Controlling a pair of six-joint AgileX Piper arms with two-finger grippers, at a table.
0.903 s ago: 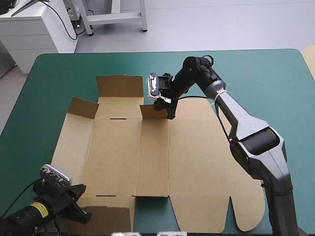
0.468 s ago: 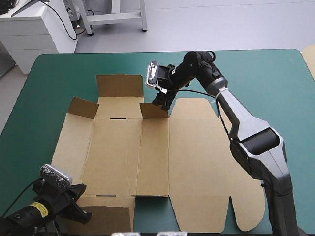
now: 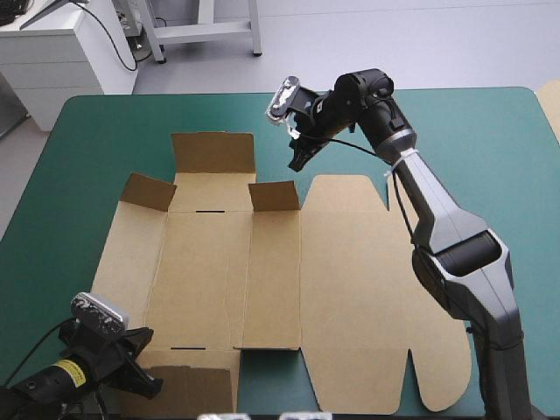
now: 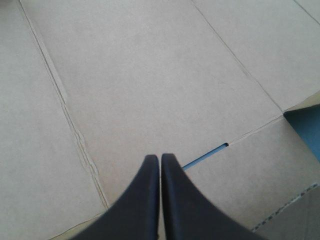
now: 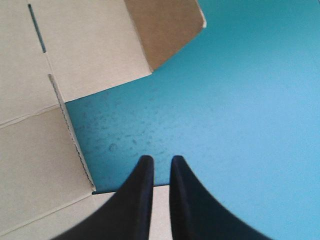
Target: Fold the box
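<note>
The brown box lies as a flat cut sheet across the table's middle, its rounded lid panel to the right. Three far flaps stand tilted up: a wide one, a small one and one at the left corner. My right gripper hangs slightly open and empty above the cover, just beyond the small flap. In the right wrist view its tips point at teal-green cover beside the board. My left gripper is shut at the sheet's near left corner, tips over plain board.
Teal-green cover runs in a broad strip along the far edge and down the right side of the sheet. A narrow slot in the board lies just ahead of the left gripper. The right arm reaches across the lid panel.
My right gripper has lifted off the small far flap and drawn back toward the table's far edge. The flap stays tilted up. The left arm has not moved.
</note>
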